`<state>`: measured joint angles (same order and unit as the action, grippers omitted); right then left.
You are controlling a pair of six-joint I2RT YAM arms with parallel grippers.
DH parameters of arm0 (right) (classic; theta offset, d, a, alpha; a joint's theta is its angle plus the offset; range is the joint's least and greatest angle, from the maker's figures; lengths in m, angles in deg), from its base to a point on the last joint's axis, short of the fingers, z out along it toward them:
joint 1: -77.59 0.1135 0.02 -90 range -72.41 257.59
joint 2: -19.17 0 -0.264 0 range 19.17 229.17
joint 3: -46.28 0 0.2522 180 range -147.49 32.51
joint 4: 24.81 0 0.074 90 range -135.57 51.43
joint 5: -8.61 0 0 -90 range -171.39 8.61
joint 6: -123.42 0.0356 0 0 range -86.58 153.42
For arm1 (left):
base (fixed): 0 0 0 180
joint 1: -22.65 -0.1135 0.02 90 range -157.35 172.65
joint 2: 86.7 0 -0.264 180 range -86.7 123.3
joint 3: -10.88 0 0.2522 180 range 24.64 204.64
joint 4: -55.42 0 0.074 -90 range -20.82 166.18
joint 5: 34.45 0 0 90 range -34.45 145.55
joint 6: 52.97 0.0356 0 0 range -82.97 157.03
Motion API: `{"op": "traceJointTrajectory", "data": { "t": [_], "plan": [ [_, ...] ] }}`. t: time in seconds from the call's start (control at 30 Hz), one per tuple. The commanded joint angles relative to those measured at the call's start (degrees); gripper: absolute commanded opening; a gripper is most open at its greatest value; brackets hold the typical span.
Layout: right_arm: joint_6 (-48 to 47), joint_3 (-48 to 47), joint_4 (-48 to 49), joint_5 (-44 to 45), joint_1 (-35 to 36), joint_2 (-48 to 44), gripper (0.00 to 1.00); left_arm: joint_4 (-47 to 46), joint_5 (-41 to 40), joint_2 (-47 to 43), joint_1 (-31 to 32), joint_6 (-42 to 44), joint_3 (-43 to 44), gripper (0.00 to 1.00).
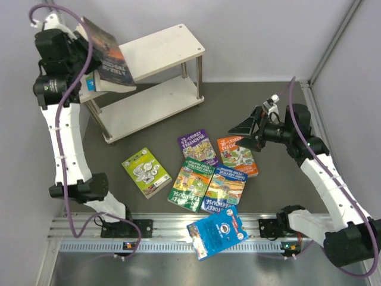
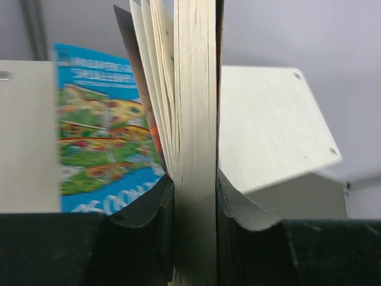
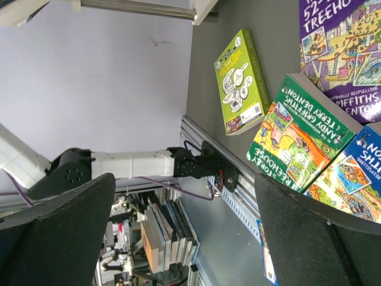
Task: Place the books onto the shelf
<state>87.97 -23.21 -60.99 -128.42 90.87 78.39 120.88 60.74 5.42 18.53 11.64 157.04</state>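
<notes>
Right wrist: green book (image 3: 300, 134) reads "TERRY DENTON"

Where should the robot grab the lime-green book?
Probably its long left edge, coming down from the left: the lime-green book lies flat, that edge faces bare table, and the green Treehouse book sits close on its right.

Held book (image 2: 193, 89): clamped in the left pincer (image 2: 193, 179); only its page edge shows, top cut off by the frame.
Blue book (image 2: 101, 137): just left of that pincer, blurred, title unreadable.
Left pincer from above: visible beside the held book.
Purple book (image 3: 342, 53): beyond the right pincer (image 3: 184, 185), cropped at top and right edges.
Background books (image 3: 164, 235): far off, seen between the right pincer's fingers, too small to read.
</notes>
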Motion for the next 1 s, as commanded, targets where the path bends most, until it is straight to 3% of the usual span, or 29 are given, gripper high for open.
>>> {"op": "traceJointTrajectory", "data": {
  "t": [0.0,0.23,0.53,0.63,0.73,0.83,0.87,0.97],
  "plan": [
    [-1.2,0.4,-0.4,-0.2,1.0,-2.0,1.00,-11.7,5.9,1.0,-6.9,-6.6,2.1,0.00],
    [-1.9,2.0,-0.8,0.1,2.5,-1.9,1.00,-17.8,13.4,5.5,-15.4,-14.7,0.5,0.00],
    [-2.9,1.5,-0.7,0.8,3.2,0.1,1.00,-15.4,14.8,7.1,-17.8,-13.5,-1.8,0.02],
    [-3.0,1.4,-0.8,1.1,3.1,0.7,1.00,-13.8,13.7,7.1,-17.9,-11.3,-2.7,0.15],
    [-3.0,1.8,-0.5,1.2,3.2,1.1,1.00,-12.2,12.4,7.5,-18.0,-10.1,-2.1,0.20],
    [-3.1,1.8,-0.4,1.2,3.2,1.3,1.00,-10.9,10.7,8.1,-18.1,-9.0,-0.6,0.38],
    [-3.1,1.9,-0.4,1.3,3.1,1.6,1.00,-10.7,10.1,8.3,-18.2,-8.7,-0.3,0.51],
    [-3.3,2.0,-0.4,1.4,3.1,1.8,1.00,-9.9,8.5,8.6,-18.5,-8.0,0.0,0.69]
  ]
}}
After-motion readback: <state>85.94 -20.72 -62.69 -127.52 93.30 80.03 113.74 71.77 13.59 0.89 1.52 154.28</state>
